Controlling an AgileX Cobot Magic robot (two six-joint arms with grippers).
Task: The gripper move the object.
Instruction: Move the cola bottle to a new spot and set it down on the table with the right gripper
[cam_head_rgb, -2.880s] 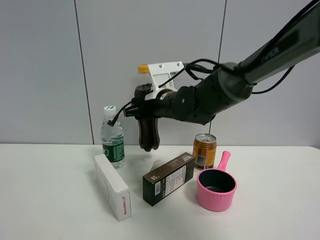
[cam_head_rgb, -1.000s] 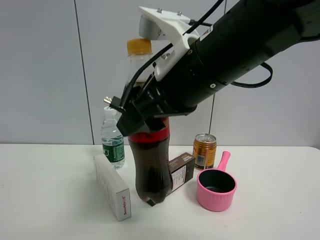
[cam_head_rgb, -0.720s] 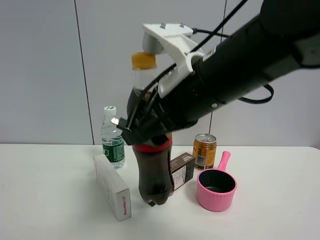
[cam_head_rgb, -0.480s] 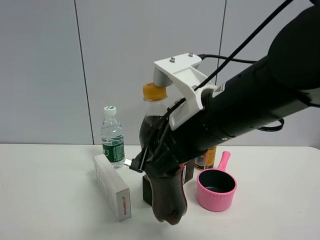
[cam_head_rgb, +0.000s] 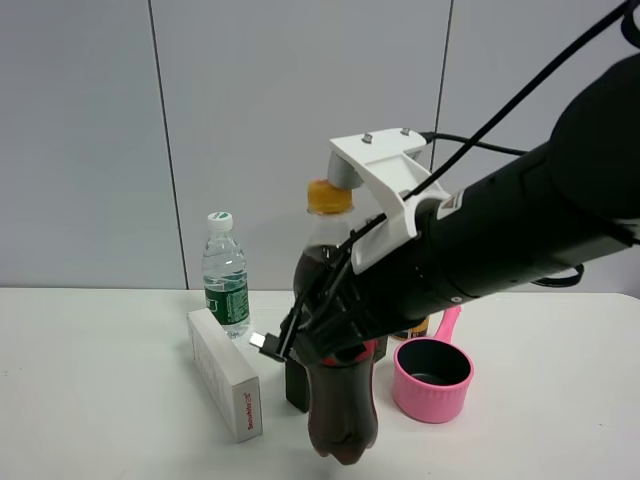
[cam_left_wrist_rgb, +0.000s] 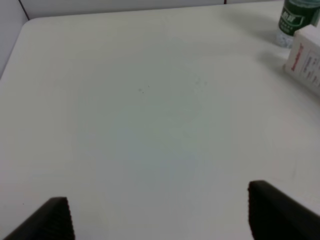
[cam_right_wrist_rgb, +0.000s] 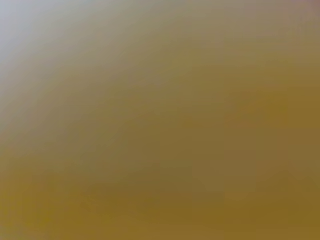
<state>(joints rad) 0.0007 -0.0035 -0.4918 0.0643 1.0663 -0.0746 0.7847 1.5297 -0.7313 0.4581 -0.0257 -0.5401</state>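
- Now the right end effector (cam_head_rgb: 335, 335) is clenched round the cola bottle (cam_head_rgb: 341, 425) at its label, likely to keep it upright, base low at the counter's (cam_head_rgb: 110, 400) front.
- Left end effector (cam_left_wrist_rgb: 161, 215): fingers spread, holding nothing.
- White box (cam_head_rgb: 224, 374), dark box (cam_head_rgb: 296, 384) and pink pot (cam_head_rgb: 432, 380) crowd close; water bottle (cam_head_rgb: 226, 274) stands behind.
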